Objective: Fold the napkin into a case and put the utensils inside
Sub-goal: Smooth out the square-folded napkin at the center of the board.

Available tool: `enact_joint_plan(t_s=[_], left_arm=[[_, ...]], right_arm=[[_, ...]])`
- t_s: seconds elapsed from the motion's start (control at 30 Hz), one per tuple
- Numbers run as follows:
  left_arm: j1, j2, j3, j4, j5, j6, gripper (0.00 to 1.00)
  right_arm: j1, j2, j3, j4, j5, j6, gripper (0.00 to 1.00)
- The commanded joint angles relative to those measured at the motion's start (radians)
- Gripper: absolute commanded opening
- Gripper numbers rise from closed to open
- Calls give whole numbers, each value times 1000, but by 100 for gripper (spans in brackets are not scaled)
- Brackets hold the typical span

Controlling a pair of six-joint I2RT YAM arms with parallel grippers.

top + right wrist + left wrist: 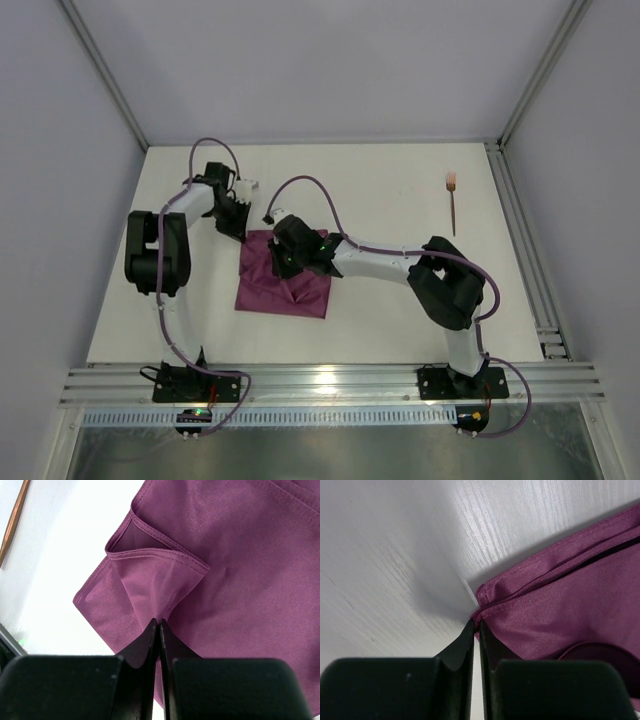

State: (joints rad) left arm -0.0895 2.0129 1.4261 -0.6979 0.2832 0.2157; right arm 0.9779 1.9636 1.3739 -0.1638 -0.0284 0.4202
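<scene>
The maroon napkin [268, 292] lies folded in layers on the white table between the two arms. My left gripper [238, 228] sits at its far left corner; in the left wrist view the jaws [475, 623] are shut on the tip of that corner of the napkin [560, 605]. My right gripper [289, 274] is over the cloth's middle. It is shut [159, 620] on a pinch of a folded flap of the napkin [250, 555], which puckers up at the tips. A copper fork [453, 205] lies far right, apart from the cloth. A copper utensil [14, 520] shows at the right wrist view's edge.
Aluminium rails [330, 385] run along the near edge where both arm bases are bolted, and another rail [525, 240] borders the right side. Grey cage walls close in the table on the left, back and right. Purple cables loop over both arms.
</scene>
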Motion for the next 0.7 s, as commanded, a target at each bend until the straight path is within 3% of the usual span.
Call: enact_joint_plan(t_s=[0.0, 0.03, 0.67], left_arm=[[-4, -26, -18, -11, 36, 13, 6], [-4, -25, -18, -12, 39, 16, 0], [-4, -164, -17, 38, 83, -10, 0]], right_arm=[[2, -52, -1, 38, 15, -17, 7], [2, -55, -2, 41, 15, -15, 7], [15, -72, -27, 87, -16, -35, 4]])
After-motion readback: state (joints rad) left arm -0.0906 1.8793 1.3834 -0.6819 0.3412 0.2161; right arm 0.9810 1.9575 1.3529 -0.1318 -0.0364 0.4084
